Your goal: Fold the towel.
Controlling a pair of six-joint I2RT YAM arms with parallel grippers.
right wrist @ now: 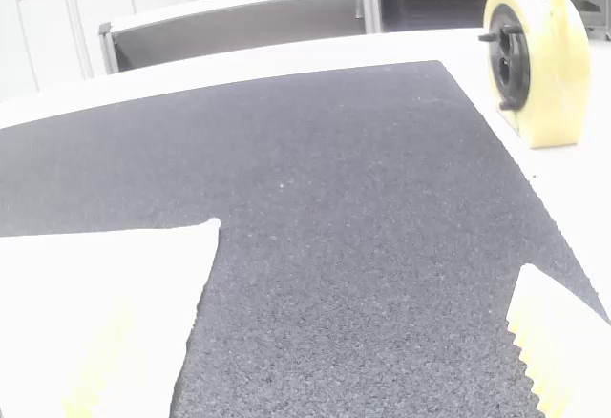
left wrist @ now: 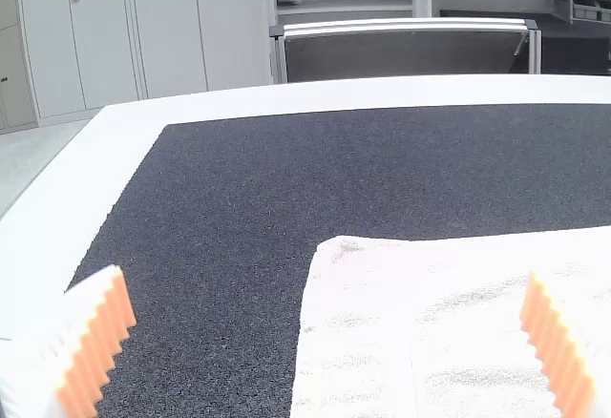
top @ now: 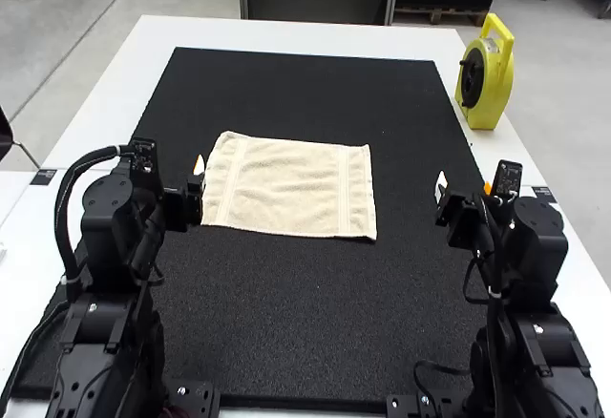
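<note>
My left orange-padded gripper (left wrist: 327, 278), fingers spread, is nearer the cream terry towel (top: 286, 189), whose long axis extends rightward from it.

I'm seeing a cream towel (top: 282, 184), with a plain band (top: 344, 189) of the same cream striping it near each short end. It's lying on a plain black mat (top: 315, 313), and the bench (top: 410, 43) is showing white around that. I'm working two black arms (top: 110, 246); the left one's fingers (top: 199, 165) are showing white, with orange ribbed pads (left wrist: 100, 346). The reel (top: 497, 98) is standing out bright yellow, with a black centre (top: 473, 77).
</note>
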